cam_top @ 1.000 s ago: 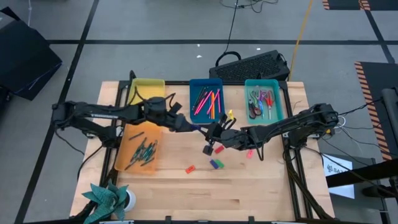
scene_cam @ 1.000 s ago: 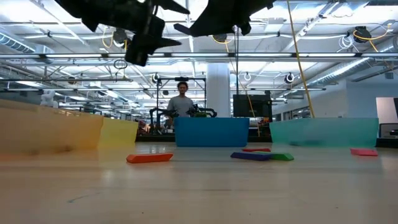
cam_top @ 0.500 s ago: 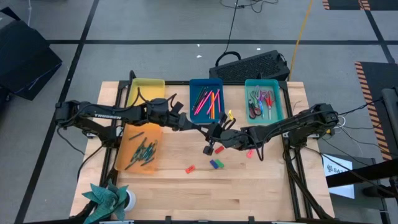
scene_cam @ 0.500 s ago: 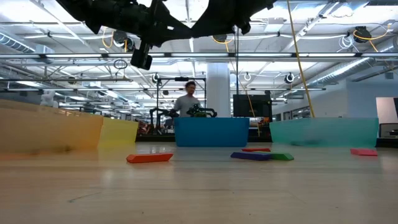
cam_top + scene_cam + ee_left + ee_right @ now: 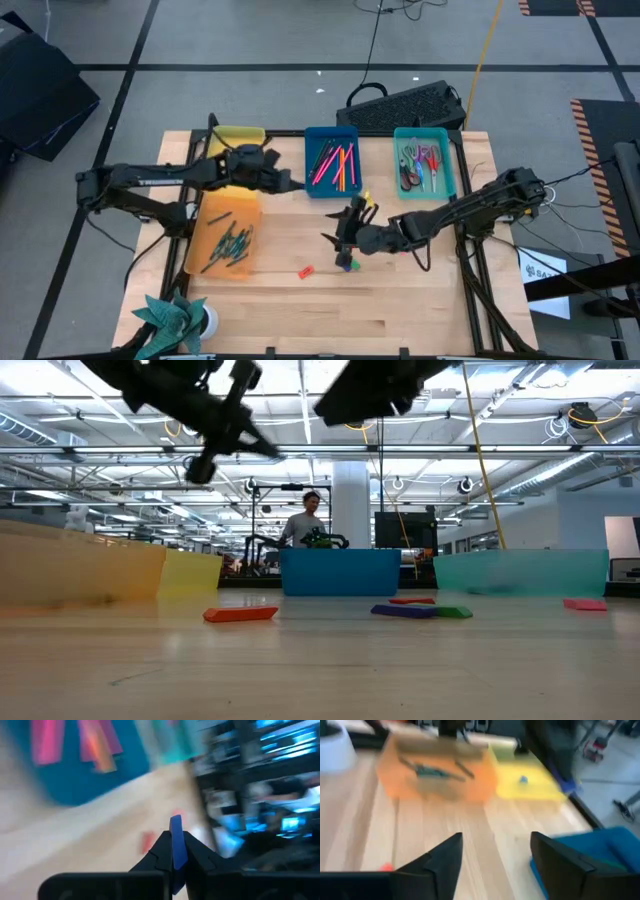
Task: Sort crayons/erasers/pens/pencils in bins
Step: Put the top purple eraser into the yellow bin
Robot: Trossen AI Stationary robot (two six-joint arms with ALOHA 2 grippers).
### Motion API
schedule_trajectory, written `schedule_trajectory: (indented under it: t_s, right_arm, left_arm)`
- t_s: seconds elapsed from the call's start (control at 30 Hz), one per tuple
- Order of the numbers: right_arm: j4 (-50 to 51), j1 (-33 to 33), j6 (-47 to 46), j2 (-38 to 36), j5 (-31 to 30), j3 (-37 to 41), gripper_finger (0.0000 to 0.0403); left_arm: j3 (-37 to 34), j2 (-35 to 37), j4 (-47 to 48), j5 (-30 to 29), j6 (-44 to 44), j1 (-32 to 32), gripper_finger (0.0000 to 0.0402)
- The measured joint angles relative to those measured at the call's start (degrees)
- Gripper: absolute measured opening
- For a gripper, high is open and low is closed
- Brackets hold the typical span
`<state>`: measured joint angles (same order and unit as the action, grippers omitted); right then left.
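Since a second ago, when my two grippers met at the middle of the high view, they have parted: my left gripper (image 5: 283,181) has swung toward the upper left and clamps a blue eraser (image 5: 176,846) between its fingers, near the yellow bin (image 5: 236,139), so the handover looks done and a drop comes next. My right gripper (image 5: 342,240) has slid down-frame, fingers spread and empty, over the purple and green erasers (image 5: 346,264); a red eraser (image 5: 305,271) lies left of them. Pale wooden table (image 5: 300,320); a person (image 5: 311,520) stands far behind in a bright hall
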<state>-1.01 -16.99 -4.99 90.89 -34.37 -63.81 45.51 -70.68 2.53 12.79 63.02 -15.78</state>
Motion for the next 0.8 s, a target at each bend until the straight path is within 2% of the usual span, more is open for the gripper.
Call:
schedule_trajectory:
  t_s: [0.1,0.23,0.37,0.53,0.8]
  right_arm:
    - [6.2,-1.1,-3.1,-0.1,0.3,0.0,0.0242]
    - [12.6,-3.3,-7.9,-0.1,1.4,0.0,0.0246]
    - [13.7,-4.2,-10.2,-0.1,1.7,0.0,0.0242]
    - [13.4,-5.1,-10.8,-0.1,1.7,0.0,0.0241]
    - [17.6,-8.1,-12.7,-0.1,1.6,0.0,0.0240]
  left_arm:
    - [0.0,3.8,14.3,-2.8,-5.3,-4.4,0.0018]
    - [0.0,7.2,32.1,-12.6,-11.6,-10.9,0.0018]
    - [-0.1,6.3,43.1,-24.4,-16.9,-16.8,0.0019]
    - [-0.1,1.9,40.6,-26.4,-23.6,-21.5,0.0020]
    - [0.0,-6.6,31.7,-33.5,-28.3,-26.4,0.0021]
